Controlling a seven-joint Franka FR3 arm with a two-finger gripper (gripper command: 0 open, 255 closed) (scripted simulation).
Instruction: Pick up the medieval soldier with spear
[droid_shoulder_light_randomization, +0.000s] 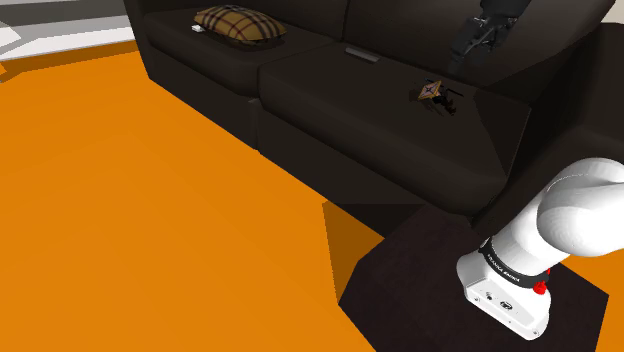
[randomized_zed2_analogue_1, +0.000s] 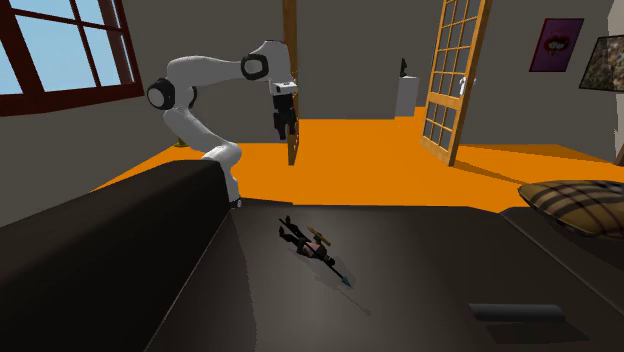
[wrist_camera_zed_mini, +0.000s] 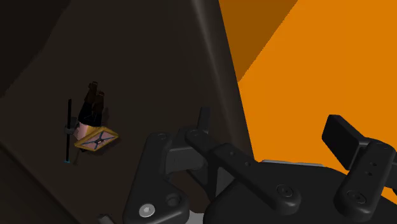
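While my pincer (randomized_zed2_analogue_1: 284, 128) hangs with its fingers apart, high above, the soldier (wrist_camera_zed_mini: 92, 124) lies flat on the sofa (droid_shoulder_light_randomization: 330, 110) seat. It looks light and stiff, with a thin, fragile spear (wrist_camera_zed_mini: 68, 130). I'd clasp the torso.

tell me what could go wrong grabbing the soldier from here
The soldier lies flat on the sofa seat, so the open pincer may catch only the thin spear and lose the soldier. In the wrist view the soldier lies off to one side of the pincer; a straight descent would likely miss.
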